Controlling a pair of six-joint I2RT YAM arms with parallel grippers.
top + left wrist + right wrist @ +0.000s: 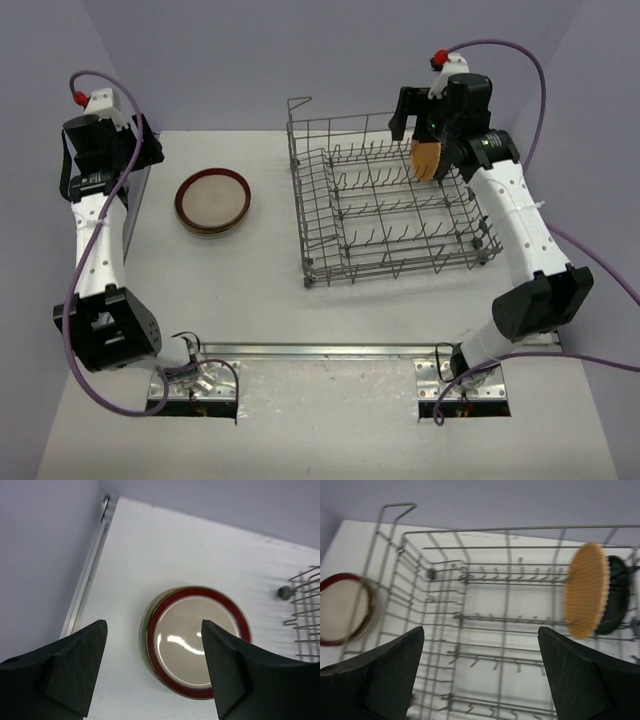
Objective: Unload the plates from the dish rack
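The grey wire dish rack point(390, 205) stands right of centre on the table. An orange-tan plate point(427, 159) stands on edge at its far right, with a dark plate point(615, 596) right behind it; the orange-tan plate also shows in the right wrist view point(586, 590). My right gripper point(481, 665) is open and empty above the rack, left of those plates. A stack of plates point(213, 201), topped by a cream plate with a red-brown rim point(197, 640), lies on the table at left. My left gripper point(154, 665) is open and empty above the stack.
A metal rail point(87, 575) runs along the table's left edge beside the stack. The rack's raised corner loop point(299, 101) stands at its far left corner. A rack wheel point(284, 592) shows at the right of the left wrist view. Purple walls stand behind and at both sides.
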